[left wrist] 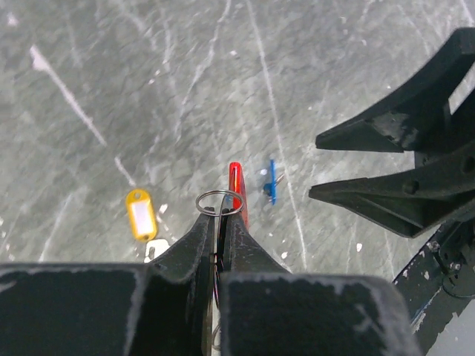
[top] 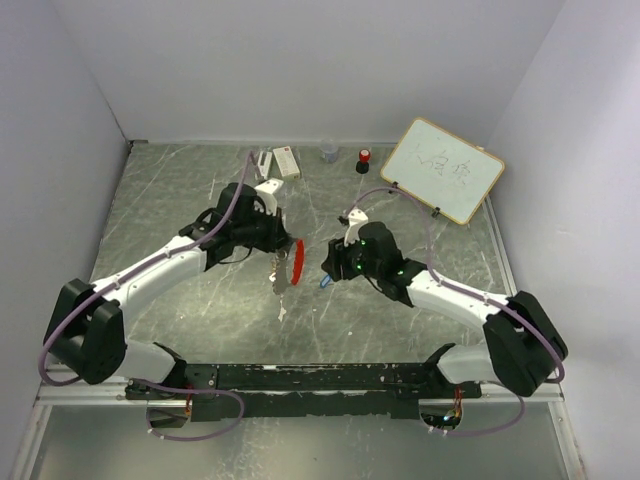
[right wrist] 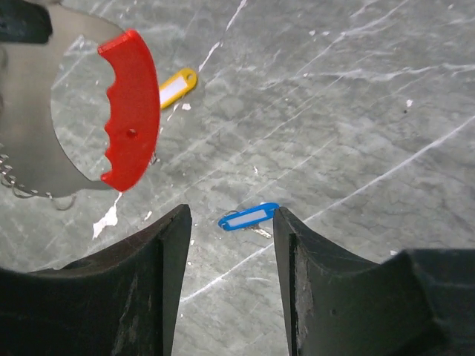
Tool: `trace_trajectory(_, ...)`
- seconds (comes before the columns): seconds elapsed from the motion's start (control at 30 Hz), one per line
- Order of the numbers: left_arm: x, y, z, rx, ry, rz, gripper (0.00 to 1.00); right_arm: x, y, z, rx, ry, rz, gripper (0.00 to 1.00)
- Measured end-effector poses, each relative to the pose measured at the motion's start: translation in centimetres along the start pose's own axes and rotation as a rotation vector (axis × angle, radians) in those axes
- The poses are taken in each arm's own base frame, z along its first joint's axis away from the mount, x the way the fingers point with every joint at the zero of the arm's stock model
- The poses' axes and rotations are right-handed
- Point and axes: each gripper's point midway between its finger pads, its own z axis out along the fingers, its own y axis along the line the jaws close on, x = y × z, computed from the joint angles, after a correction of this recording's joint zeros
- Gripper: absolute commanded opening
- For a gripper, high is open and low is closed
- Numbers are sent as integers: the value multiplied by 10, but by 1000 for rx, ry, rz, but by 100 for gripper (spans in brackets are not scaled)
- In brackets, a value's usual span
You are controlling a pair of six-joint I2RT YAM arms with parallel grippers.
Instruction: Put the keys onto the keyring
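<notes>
At the tip of the left gripper (left wrist: 220, 216) sits the keyring (left wrist: 220, 191): a thin grey wire loop, pinched at its near edge by fully closed jaws, its open face toward the wrist camera, held above the table (left wrist: 111, 74) as far as I can judge. The red tag (left wrist: 237, 185) hangs just beyond the loop, edge-on here; from the right wrist it reads as a bright red crescent on a grey metal plate. The keys themselves are too small to make out. The blue tag (right wrist: 249, 216) lies flat on the table with a tiny metal bit at one end, likely a key. It sits right in the gap ahead of the right gripper (right wrist: 230, 213), whose jaws are partly open and hold nothing. Its long axis runs across that gap, slightly tilted, so the fingers would meet its ends unless the wrist turns. The right arm is clearly nearer; the keyring is up-left of it in that view. The yellow tag (right wrist: 178, 85) lies farther off, past the red tag, with a pale scrap (right wrist: 107, 219) near it.
</notes>
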Motion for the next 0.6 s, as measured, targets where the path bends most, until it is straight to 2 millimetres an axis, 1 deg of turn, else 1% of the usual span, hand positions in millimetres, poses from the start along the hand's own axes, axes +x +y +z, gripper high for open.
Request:
trace_trajectory(0.13,8,24,-11,-66,-15,-75,7,15,10,10,-16,50,-18,49)
trace_trajectory(0.23,4,41,-22,-111,-55,-128,7,23,12,20,-8,86,-28,49)
trace_trajectory(0.33,-2,52,-31,-137,-90,-160,7,24,10,28,27,110,-29,50)
trace_trajectory(0.4,-5,55,-33,-143,-102,-165,7,20,8,32,61,124,-18,52)
trace_trajectory(0.5,-4,57,-33,-146,-101,-170,7,11,8,35,115,124,12,55)
trace_trajectory(0.6,-1,58,-33,-143,-97,-173,7,17,10,33,151,142,45,55)
